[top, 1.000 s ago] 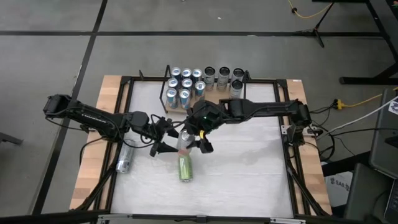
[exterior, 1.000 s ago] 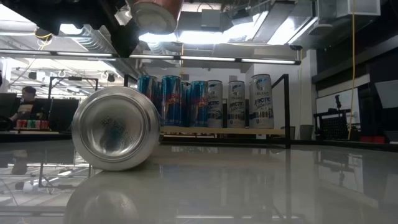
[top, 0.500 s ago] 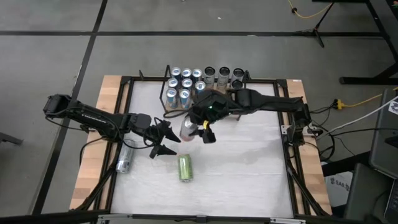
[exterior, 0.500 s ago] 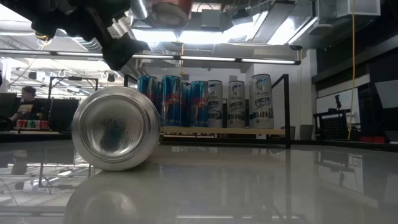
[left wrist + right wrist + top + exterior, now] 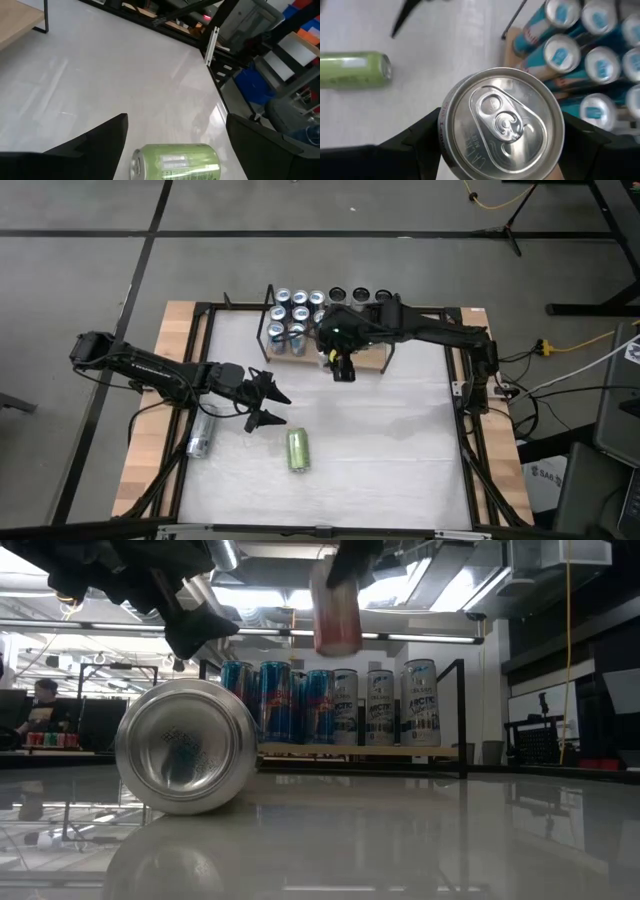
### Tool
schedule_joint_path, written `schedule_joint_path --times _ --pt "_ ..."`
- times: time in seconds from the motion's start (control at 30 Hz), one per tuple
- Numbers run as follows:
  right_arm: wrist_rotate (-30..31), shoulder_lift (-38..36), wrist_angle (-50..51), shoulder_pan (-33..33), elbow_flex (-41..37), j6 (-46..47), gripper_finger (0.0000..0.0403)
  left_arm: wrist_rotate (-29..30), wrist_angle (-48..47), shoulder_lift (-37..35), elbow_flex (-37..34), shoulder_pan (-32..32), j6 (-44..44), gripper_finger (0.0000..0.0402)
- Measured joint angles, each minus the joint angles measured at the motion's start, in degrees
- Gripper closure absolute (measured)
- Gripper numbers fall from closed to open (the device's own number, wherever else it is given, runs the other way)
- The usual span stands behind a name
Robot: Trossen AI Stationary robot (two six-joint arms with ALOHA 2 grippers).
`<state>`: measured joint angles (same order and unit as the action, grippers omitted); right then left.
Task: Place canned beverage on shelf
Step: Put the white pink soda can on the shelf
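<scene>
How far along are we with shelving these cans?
Done: blue and white cans stand on the shelf. In hand: the right tool holds a pink can by the shelf. Left: the green can and a silver can lie down.

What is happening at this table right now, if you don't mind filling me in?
The right gripper holds a pink and silver drink can upright in the air, near the small wooden shelf with black wire ends at the table's far edge, where blue and white cans already stand. The left gripper hovers open over the table by a green can lying on its side. A silver can lies near the left edge.
</scene>
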<state>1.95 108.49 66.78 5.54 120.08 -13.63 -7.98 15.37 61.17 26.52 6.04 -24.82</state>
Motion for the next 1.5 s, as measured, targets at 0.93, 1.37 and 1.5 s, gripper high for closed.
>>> schedule_joint_path --times 0.93,1.37,1.5 --pt "-1.1 0.1 -34.7 9.2 -29.1 -1.6 0.0114 1.6 0.1 0.0 0.0 0.0 -0.1 0.0070" --pt "-0.4 0.1 -35.5 10.3 -29.1 -1.7 0.0103 1.6 0.1 0.0 0.0 0.0 -0.1 0.0070" --pt "-0.4 0.1 -35.3 10.3 -29.1 -1.7 0.0094 1.6 0.1 0.0 0.0 0.0 -0.1 0.0070"
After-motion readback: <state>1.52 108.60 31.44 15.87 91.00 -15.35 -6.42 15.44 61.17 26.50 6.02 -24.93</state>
